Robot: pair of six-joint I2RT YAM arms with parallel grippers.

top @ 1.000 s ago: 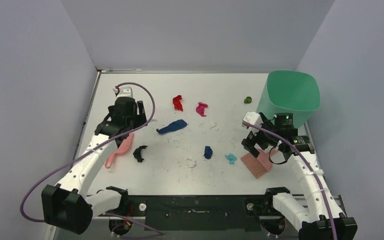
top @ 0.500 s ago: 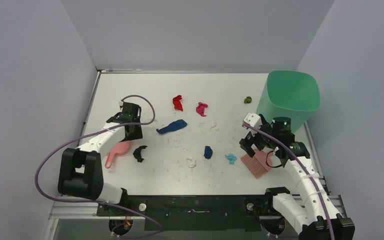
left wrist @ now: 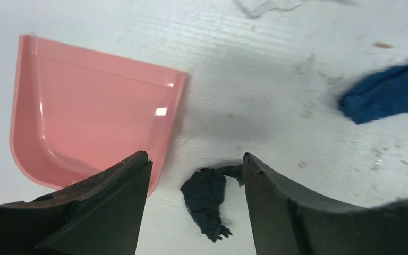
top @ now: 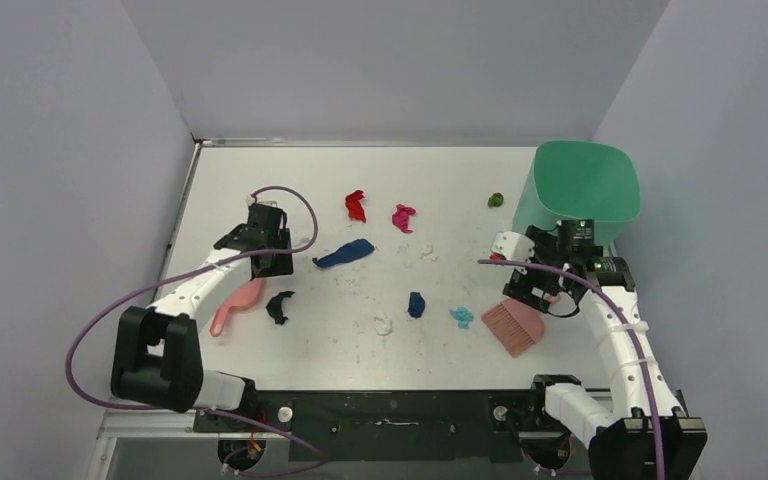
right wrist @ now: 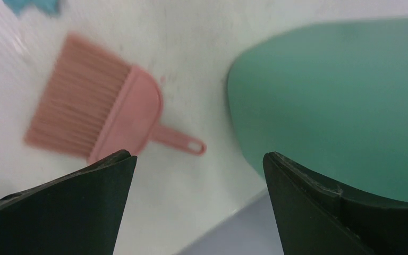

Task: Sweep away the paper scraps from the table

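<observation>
Paper scraps lie spread over the white table [top: 250, 180]: red [top: 355, 205], magenta [top: 402, 216], a long dark blue one [top: 344, 253], a small blue one [top: 416, 304], cyan [top: 461, 317], green [top: 496, 200] and white [top: 383, 325]. A dark scrap [left wrist: 207, 199] lies on the table beneath my left gripper [left wrist: 196, 170], which is open and holds nothing. Its left finger overlaps the pink dustpan [left wrist: 95, 127]. My right gripper [right wrist: 199, 159] is open and empty, between the pink brush [right wrist: 101, 114] and the green bin. The brush [top: 515, 325] lies flat, handle toward the bin.
The green bin [top: 575, 195] stands at the right edge, close behind the right gripper. Grey walls close in the table at left, back and right. The dustpan [top: 237, 306] lies near the left edge, with the dark scrap [top: 280, 305] beside it.
The left arm has folded and brought its gripper low beside the dustpan, over the dark scrap. The right gripper has pulled off the brush, to the right toward the bin.
</observation>
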